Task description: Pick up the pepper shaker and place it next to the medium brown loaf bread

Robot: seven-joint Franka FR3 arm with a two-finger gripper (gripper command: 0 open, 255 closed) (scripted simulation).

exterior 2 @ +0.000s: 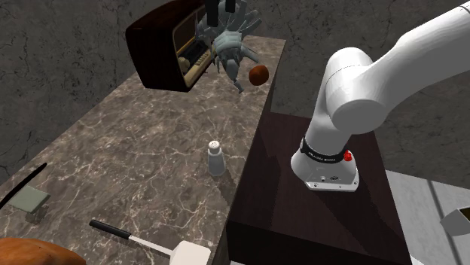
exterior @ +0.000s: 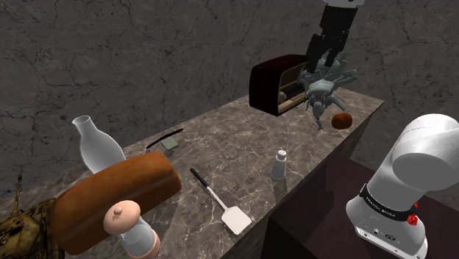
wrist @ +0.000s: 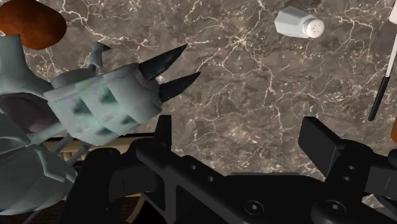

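Note:
The pepper shaker (exterior: 279, 163) (exterior 2: 216, 156) (wrist: 299, 24) is a small white pot with a holed cap, upright on the marble counter near the edge facing the stand. The medium brown bread loaf (exterior: 110, 197) lies at the counter's near end, at the shoulder view's lower left. My black gripper (exterior: 326, 62) (exterior 2: 221, 9) (wrist: 242, 137) hangs open and empty over the counter's far end, just above a grey spiky figure. The shaker is well away from it, toward the loaf.
The grey spiky figure (exterior: 327, 84) (exterior 2: 230, 41) (wrist: 95, 105) stands beside a dark brown radio (exterior: 276, 84) and a small brown lump (exterior: 341, 121). A white spatula (exterior: 221, 206), a cleaver (exterior: 165, 140), a clear bottle (exterior: 95, 143) and a pinkish knobbed jar (exterior: 132, 226) surround the loaf.

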